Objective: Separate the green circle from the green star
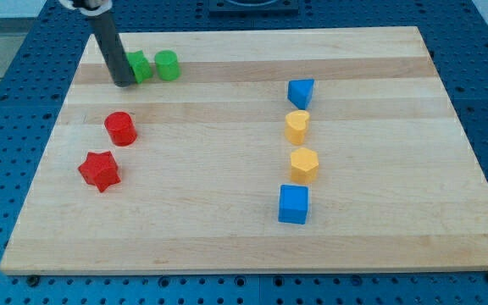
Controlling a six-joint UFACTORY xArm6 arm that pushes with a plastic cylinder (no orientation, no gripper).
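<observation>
The green star (pixel 141 67) sits near the board's top left, partly hidden behind my rod. The green circle (pixel 168 65) stands just to its right, close beside it with a narrow gap. My tip (pixel 124 84) rests on the board against the star's left side. The rod rises up and to the left out of the view's top.
A red circle (pixel 120 128) and a red star (pixel 99 171) lie at the left. At the right, in a column from top to bottom: a blue triangle (pixel 300 91), a yellow block (pixel 297 126), a yellow hexagon (pixel 304 164), a blue square (pixel 293 204). The wooden board (pixel 227 246) ends near every view edge.
</observation>
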